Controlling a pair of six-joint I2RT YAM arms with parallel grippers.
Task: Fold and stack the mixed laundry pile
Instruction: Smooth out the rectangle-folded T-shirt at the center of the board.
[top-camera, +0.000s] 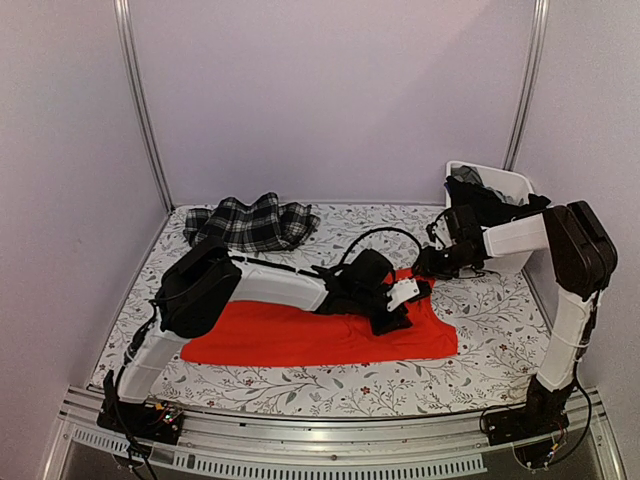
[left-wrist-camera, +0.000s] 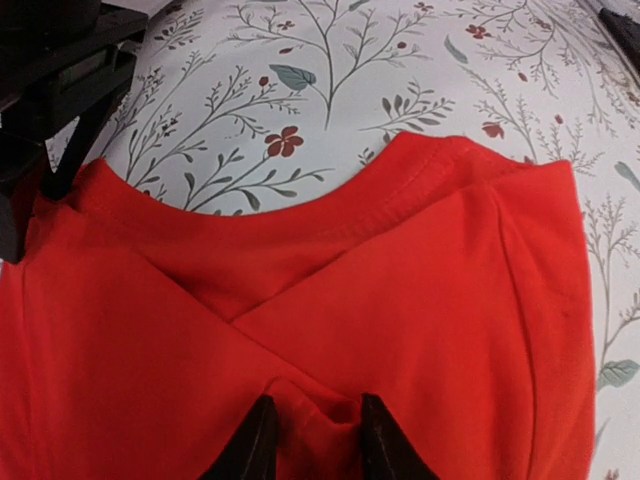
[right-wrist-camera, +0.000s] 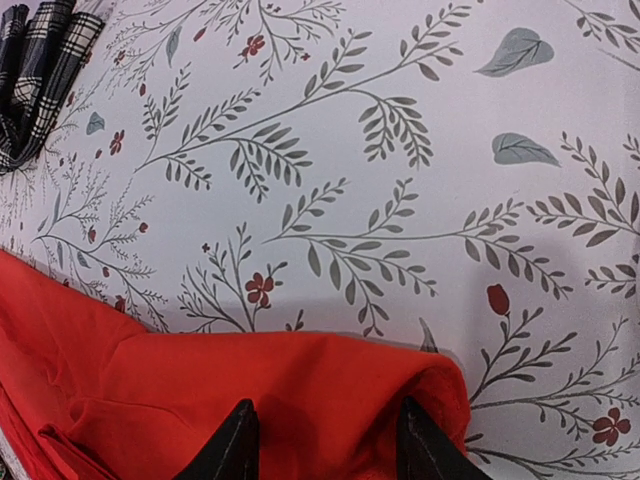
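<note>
Left gripper (left-wrist-camera: 318, 428) pinches a fold of the orange-red shirt (left-wrist-camera: 430, 300); right gripper (right-wrist-camera: 328, 438) straddles its edge, can't tell if clamped.

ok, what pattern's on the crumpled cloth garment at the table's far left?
Black-and-white plaid garment; top external view shows it best.

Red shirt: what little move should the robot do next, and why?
Probably pinch both grippers shut on the red shirt: the left gripper and right gripper each straddle a fold of its cloth, so it looks ready to lift and fold.
</note>
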